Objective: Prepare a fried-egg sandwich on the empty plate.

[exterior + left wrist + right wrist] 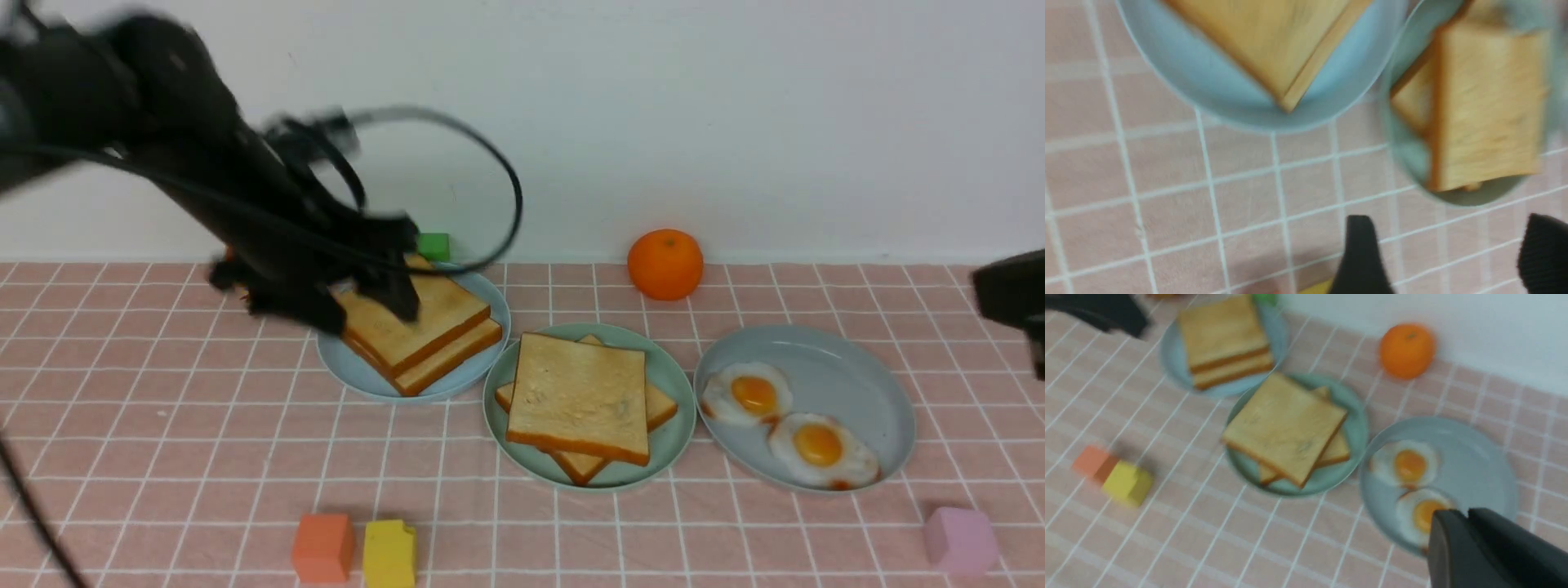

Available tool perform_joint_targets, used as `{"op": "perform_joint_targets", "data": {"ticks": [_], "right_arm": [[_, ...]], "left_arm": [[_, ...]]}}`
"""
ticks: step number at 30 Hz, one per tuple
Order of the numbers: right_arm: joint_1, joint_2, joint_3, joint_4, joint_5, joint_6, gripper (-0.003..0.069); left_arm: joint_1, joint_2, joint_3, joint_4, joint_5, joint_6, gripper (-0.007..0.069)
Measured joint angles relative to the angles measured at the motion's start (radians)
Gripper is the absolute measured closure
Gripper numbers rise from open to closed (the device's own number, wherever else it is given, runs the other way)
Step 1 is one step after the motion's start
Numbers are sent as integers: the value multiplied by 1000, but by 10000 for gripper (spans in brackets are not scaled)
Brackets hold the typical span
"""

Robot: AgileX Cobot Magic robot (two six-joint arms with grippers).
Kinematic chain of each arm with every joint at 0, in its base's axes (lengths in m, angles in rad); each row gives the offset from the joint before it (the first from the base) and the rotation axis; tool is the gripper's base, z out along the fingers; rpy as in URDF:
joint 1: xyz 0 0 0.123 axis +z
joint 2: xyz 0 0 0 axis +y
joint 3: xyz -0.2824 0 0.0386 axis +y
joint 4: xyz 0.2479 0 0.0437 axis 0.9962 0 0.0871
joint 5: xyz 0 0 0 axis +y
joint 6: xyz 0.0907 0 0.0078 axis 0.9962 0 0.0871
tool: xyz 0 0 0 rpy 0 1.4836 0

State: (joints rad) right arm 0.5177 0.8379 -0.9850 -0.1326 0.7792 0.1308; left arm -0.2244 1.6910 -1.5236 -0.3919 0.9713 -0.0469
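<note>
The fried-egg sandwich (580, 396), two toast slices stacked askew, lies on the mint-green plate (668, 367) at the table's middle. No egg shows between the slices. It also shows in the right wrist view (1286, 426) and, blurred, in the left wrist view (1486, 106). My left gripper (363, 309) is open and empty, blurred, over the near-left edge of the aligned toast stack (420, 331). In the left wrist view its fingers (1359, 253) stand wide apart over bare cloth. My right gripper (1466, 516) is shut and empty, high up to the right of the egg (1423, 514) plate.
The toast stack sits on a blue-grey plate (359, 376). Two fried eggs (751, 394) lie on another blue-grey plate (857, 384) at the right. An orange (665, 263) and a green block (433, 246) are at the back. Orange (323, 547), yellow (389, 554) and pink (961, 539) blocks are near the front edge.
</note>
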Motion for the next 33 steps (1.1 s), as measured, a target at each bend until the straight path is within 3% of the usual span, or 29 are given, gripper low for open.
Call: {"op": "perform_joint_targets", "data": {"ticks": [3,8,11,15,20,24,33], "right_arm": [[0,-125,144,-95,-134,99,566],[0,-374,410,-219,-340,307,566],[0,-487,529,-225,-360,403,566],[0,-607,621,-226,-345,452,568],[0,-776,673,-240,-354,447,666],[0,-793,674,-245,-358,446,666],[0,-793,674,-245,-345,446,665]], "left_arm": [[0,-101,-4,-24,16,30,204],[0,-296,-9,-68,112,73,468],[0,-402,8,-54,164,69,603],[0,-544,82,-39,212,58,612],[0,-839,352,-5,254,31,612],[0,-1021,512,-53,250,21,612],[0,-1258,661,-188,70,7,612]]}}
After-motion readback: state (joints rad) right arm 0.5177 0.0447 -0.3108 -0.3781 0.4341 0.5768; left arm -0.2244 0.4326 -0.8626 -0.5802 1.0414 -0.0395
